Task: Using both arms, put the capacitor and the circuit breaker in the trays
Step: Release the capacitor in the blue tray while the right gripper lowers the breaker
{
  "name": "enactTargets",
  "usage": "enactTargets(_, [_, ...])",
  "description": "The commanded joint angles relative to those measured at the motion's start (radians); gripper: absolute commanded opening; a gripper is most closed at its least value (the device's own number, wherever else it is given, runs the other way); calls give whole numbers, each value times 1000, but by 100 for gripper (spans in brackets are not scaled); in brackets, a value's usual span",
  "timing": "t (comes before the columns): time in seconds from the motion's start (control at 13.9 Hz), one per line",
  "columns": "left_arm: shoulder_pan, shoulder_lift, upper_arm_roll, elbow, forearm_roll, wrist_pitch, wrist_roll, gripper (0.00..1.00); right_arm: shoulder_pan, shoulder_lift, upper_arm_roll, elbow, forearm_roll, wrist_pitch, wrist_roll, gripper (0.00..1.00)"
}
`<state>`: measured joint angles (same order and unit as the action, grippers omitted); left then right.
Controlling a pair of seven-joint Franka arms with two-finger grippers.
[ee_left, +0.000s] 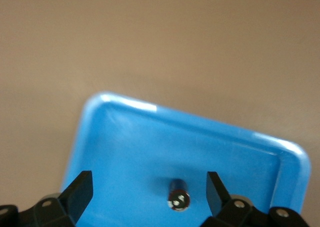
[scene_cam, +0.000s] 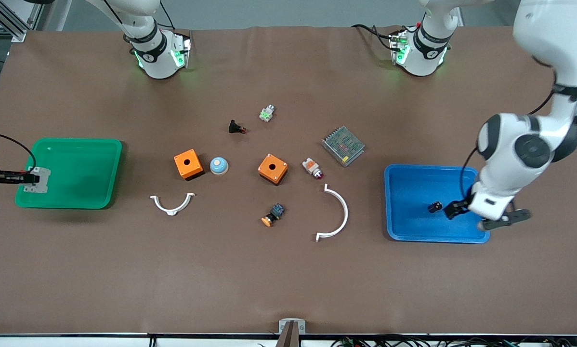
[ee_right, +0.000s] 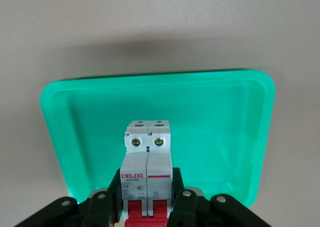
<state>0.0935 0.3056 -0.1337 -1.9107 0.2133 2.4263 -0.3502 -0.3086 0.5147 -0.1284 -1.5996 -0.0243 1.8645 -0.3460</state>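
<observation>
The capacitor (scene_cam: 434,206), a tiny black cylinder, stands on its end in the blue tray (scene_cam: 413,231). My left gripper (scene_cam: 451,210) is open well above the tray and the capacitor. In the left wrist view the capacitor (ee_left: 178,197) stands free on the blue tray (ee_left: 125,137) between my open fingers (ee_left: 80,192), nearer to one of them, touching neither. My right gripper (scene_cam: 27,179) is shut on the white-grey circuit breaker (scene_cam: 37,180) and holds it over the green tray's (scene_cam: 76,173) outer edge. In the right wrist view the breaker (ee_right: 147,162) sits upright between the pads above the green tray (ee_right: 225,117).
Between the trays lie two orange boxes (scene_cam: 188,164) (scene_cam: 272,168), a pale blue dome (scene_cam: 218,166), a black part with a red tip (scene_cam: 236,127), a white-green part (scene_cam: 267,113), a mesh-covered unit (scene_cam: 343,145), a white-orange part (scene_cam: 312,167), an orange-capped button (scene_cam: 273,215) and two white curved pieces (scene_cam: 172,203) (scene_cam: 336,212).
</observation>
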Motion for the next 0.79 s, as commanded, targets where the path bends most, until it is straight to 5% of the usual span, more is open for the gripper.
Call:
enactTargets(0.0, [11,-136,-20,50,8,-161,104,100,-36,-2,23,-103,-26,111,-22,17])
enactTargets(0.36, [8,-226,-76,303,-52,-643,158,100,-50,-4,23,-243,-26,257,-28,19])
enactTargets(0.58, [9,-244,-76,399,-112,-798,227,100,-56,-4,23,-264,-26,280,-27,23])
enactTargets(0.65, [3,-265,-67,407,-120,-826,264,100,-55,-4,23,-263,-26,280,-27,51])
enactTargets(0.72, [-3,-285,-51,401,-136,-840,298,100,-56,-5,23,-261,-26,280,-25,100])
